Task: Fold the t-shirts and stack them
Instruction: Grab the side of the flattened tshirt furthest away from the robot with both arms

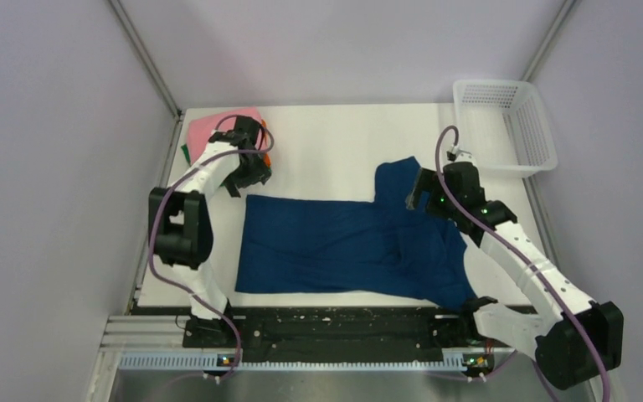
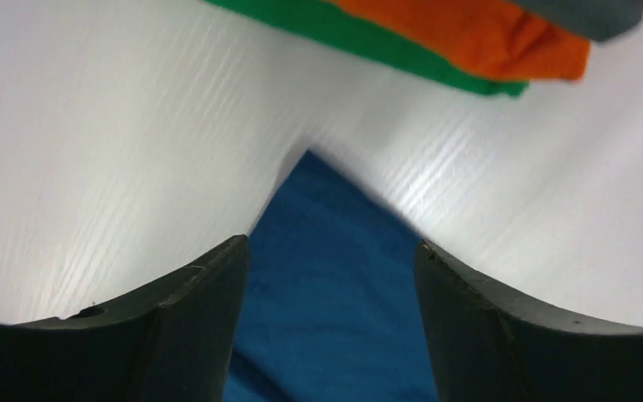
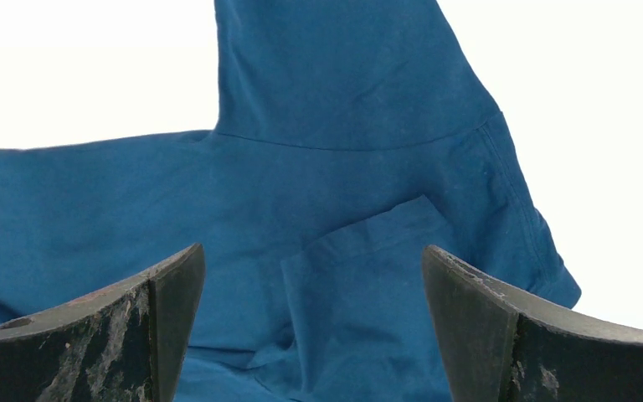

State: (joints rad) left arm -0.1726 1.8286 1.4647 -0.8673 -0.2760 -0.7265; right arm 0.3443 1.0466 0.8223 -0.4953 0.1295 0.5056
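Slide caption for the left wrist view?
Open left tool over a corner of the blue t-shirt; folded stack beyond.

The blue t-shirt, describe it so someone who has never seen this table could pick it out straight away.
Look at the white table in the top view; in its middle lies the blue t-shirt, spread flat. Unlike the folded pile in the far left corner, pink on top, it is unfolded, with one sleeve pointing at the far edge.

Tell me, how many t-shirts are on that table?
5. The blue t-shirt lies spread mid-table; the pink, grey, orange and green ones are stacked at the far left corner. The left arm may hide more.
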